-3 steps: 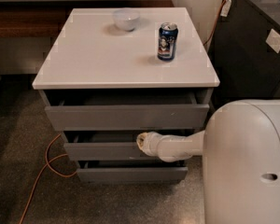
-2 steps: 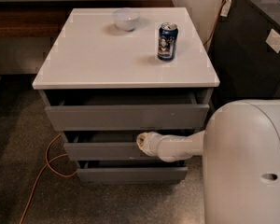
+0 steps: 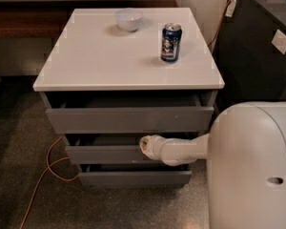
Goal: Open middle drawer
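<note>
Robot body point(image 3: 252, 166) filled the lower right, w/ its arm point(image 3: 181, 151) reaching left to the grey drawers under the white desk point(image 3: 109, 66). Mid drawer point(image 3: 102, 154) sat btwn top drawer point(image 3: 128, 119) and bottom drawer point(image 3: 133, 177), slightly out, gripper point(image 3: 145, 147) at its upper edge; couldn't tell if jaws were apart or together. Can point(image 3: 171, 42) and bowl point(image 3: 128, 19) stood apart on the desk.
</note>
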Controlling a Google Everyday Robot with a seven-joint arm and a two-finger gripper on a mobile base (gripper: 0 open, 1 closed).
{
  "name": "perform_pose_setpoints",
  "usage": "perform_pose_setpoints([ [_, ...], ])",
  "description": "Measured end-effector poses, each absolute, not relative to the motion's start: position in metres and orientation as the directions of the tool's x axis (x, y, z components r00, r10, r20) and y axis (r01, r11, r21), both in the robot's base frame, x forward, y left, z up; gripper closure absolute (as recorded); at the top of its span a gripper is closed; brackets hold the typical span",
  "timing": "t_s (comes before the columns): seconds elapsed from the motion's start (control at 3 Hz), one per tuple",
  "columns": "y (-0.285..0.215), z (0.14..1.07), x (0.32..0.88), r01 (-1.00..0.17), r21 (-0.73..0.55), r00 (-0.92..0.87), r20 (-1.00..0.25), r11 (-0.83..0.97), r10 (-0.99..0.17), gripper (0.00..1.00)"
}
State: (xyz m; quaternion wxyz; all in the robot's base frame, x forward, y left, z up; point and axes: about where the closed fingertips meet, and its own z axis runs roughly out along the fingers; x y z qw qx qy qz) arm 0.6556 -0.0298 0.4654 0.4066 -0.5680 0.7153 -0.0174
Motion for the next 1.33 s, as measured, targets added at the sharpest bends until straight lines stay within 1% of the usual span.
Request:
perform_pose_setpoints([
  [0.33, -0.03, 0.465, 0.656, -0.798, -0.487, -0.024, -0.562, 0.354, -0.827, 0.6],
  [0.67, -0.028, 0.469, 0.645, -0.805, -0.472, -0.008, -0.598, 0.36, -0.802, 0.84],
  [1.0, -0.026, 0.45, 0.632, -0.835, -0.404, -0.013, -0.664, 0.374, -0.748, 1.0],
  [1.33, -0.027, 0.452, 0.631, -0.838, -0.398, -0.014, -0.667, 0.372, -0.745, 1.0],
])
